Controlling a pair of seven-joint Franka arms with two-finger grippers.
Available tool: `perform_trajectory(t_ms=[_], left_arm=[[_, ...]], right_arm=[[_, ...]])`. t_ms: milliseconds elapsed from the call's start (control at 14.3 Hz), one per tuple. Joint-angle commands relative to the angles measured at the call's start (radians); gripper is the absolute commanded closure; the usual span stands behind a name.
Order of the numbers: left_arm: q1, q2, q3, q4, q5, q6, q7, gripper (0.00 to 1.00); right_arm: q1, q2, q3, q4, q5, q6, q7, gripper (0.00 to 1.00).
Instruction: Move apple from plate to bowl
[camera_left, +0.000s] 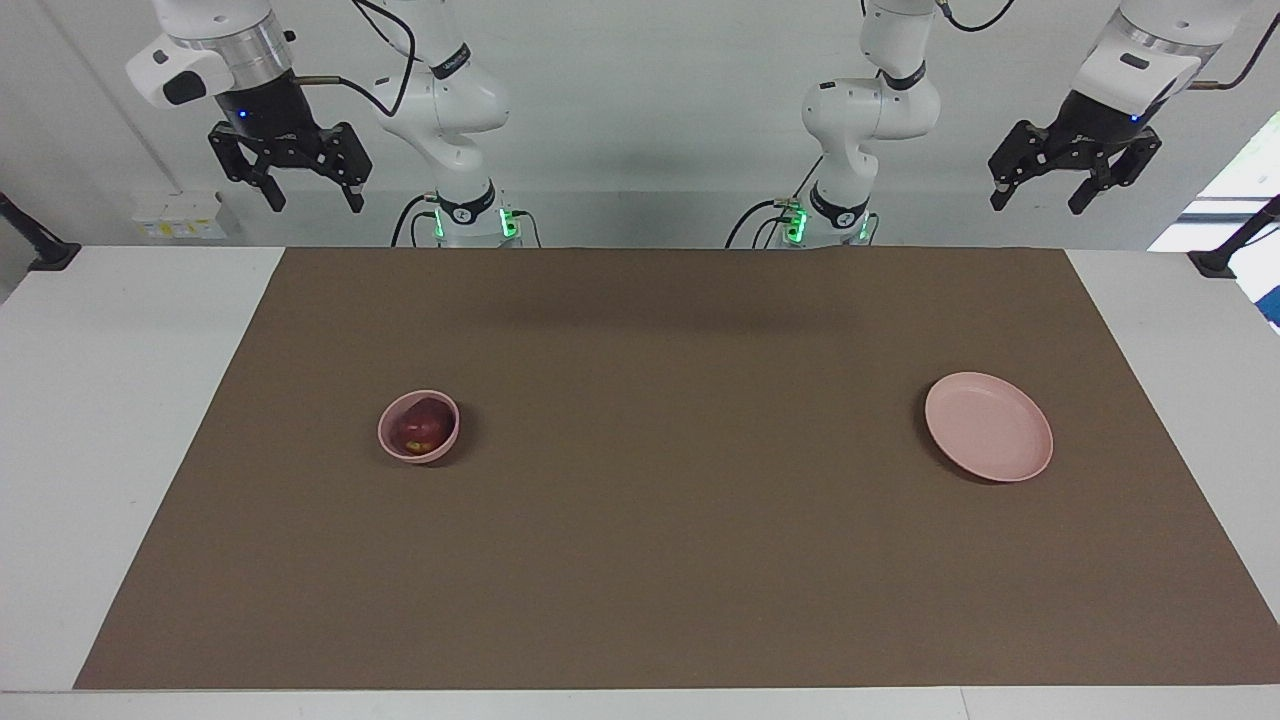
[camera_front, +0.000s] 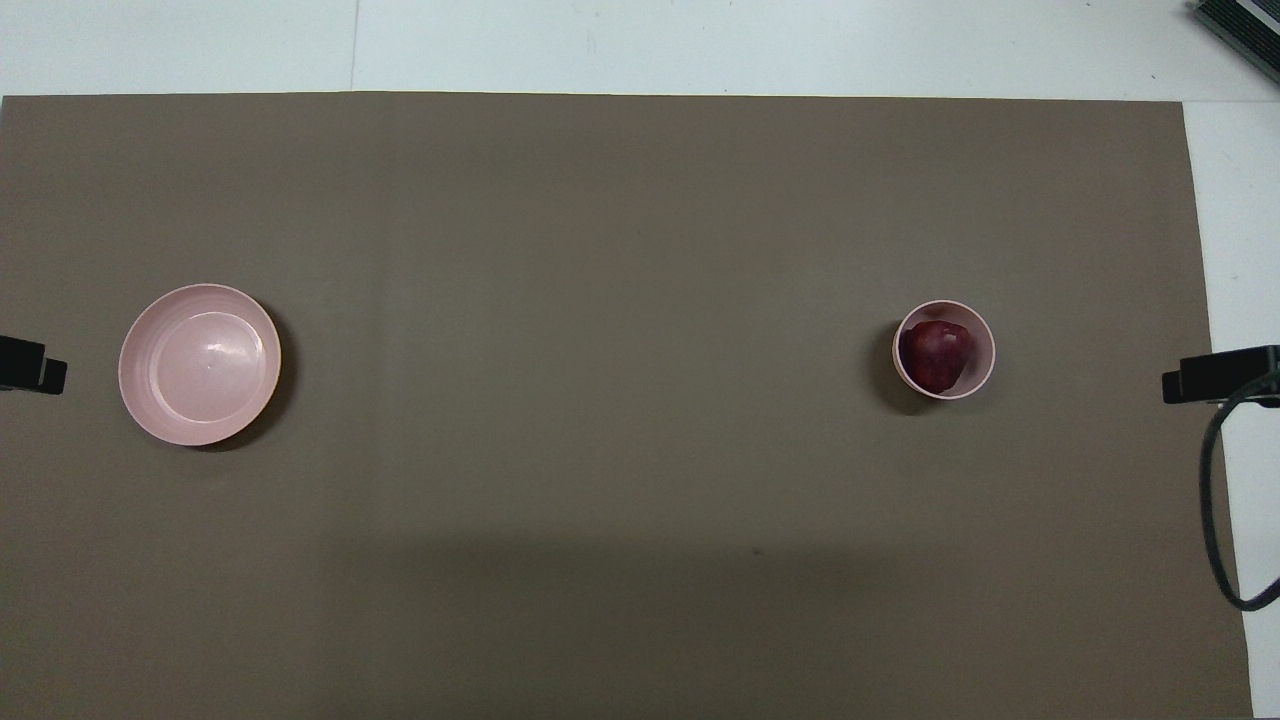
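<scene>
We saw apple (camera_left: 424, 427) in bowl (camera_left: 394, 445), plate (camera_left: 1030, 455) bare; left gripper (camera_left: 1045, 186) & right gripper (camera_left: 312, 187) both raised near bases, open, empty.

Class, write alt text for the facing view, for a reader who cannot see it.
A dark red apple sits in a small pink bowl on a brown mat; an empty pink plate lies toward the left arm's end. Both grippers, left and right, hang open above the robots' edge.
</scene>
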Motion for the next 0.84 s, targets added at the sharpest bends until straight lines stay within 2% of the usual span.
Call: perform_trajectory(t_ms=[0, 767], left_arm=[[0.010, -0.014, -0.006, -0.008, 0.012, -0.014, -0.009, 0.00], [0.012, -0.014, -0.006, -0.008, 0.012, -0.015, -0.009, 0.00]], right_arm=[[-0.014, -0.003, -0.001, 0.000, -0.011, -0.010, -0.023, 0.00], [-0.025, -0.007, 0.019, -0.003, -0.011, -0.009, -0.034, 0.00]])
